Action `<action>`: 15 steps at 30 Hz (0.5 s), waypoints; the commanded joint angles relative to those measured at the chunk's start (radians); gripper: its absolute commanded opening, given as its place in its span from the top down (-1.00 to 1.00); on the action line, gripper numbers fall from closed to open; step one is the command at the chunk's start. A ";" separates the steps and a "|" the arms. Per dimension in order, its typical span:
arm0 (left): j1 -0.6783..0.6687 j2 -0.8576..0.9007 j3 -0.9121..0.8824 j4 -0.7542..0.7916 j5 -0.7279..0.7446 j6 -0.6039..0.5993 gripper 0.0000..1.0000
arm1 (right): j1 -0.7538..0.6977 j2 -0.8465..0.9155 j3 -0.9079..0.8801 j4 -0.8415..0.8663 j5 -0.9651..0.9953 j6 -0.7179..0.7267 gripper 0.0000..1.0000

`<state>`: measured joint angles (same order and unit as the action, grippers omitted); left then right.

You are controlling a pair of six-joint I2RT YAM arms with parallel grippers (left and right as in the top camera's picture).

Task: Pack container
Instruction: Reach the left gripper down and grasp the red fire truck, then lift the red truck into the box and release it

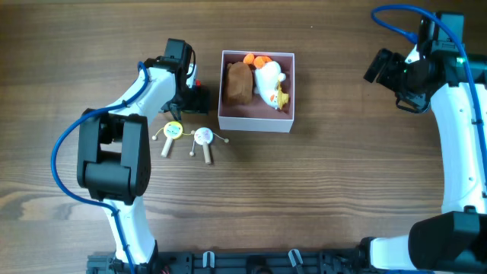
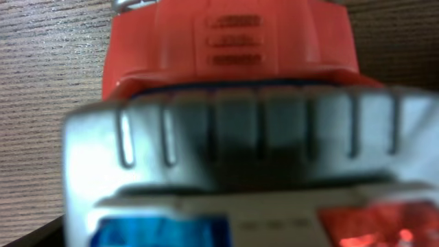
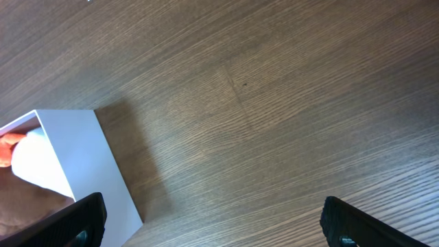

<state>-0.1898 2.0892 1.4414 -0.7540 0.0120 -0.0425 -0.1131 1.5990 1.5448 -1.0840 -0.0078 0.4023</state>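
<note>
Holding plush toys [image 1: 238, 82]: square white-walled container [image 1: 255, 123], wood-grain table [image 1: 342, 190].

The container [image 1: 256, 122] sits on the tabletop [image 1: 327, 190], just above the middle of the overhead frame. Inside it, a lumpy toy [image 1: 238, 82] lies on the left and a bird toy [image 1: 269, 82] on the right, the two touching. The bird toy's orange feet rest against the upper wall. The left gripper [image 1: 194, 97] is just left of the container, with a boxy toy [image 2: 233, 103] filling its wrist view. Below it, the left rattle drum [image 1: 172, 133] and the right rattle drum [image 1: 204, 138] lie side by side, lower left of the container. The right gripper [image 1: 384, 67] is in the upper right, well apart from the container.
</note>
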 commanded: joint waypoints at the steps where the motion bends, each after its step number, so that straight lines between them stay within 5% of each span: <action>1: -0.005 0.017 0.011 0.011 0.020 0.013 -0.68 | 0.000 -0.005 -0.002 0.003 -0.013 -0.008 -1.00; 9: -0.005 0.010 0.011 0.034 0.020 0.013 -0.04 | 0.001 -0.005 -0.002 0.003 -0.013 -0.007 -1.00; 15: -0.005 -0.089 0.012 0.021 -0.027 0.013 -0.02 | 0.000 -0.005 -0.002 0.003 -0.013 -0.008 -1.00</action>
<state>-0.1898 2.0853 1.4422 -0.7284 0.0158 -0.0345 -0.1131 1.5990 1.5448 -1.0836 -0.0078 0.4023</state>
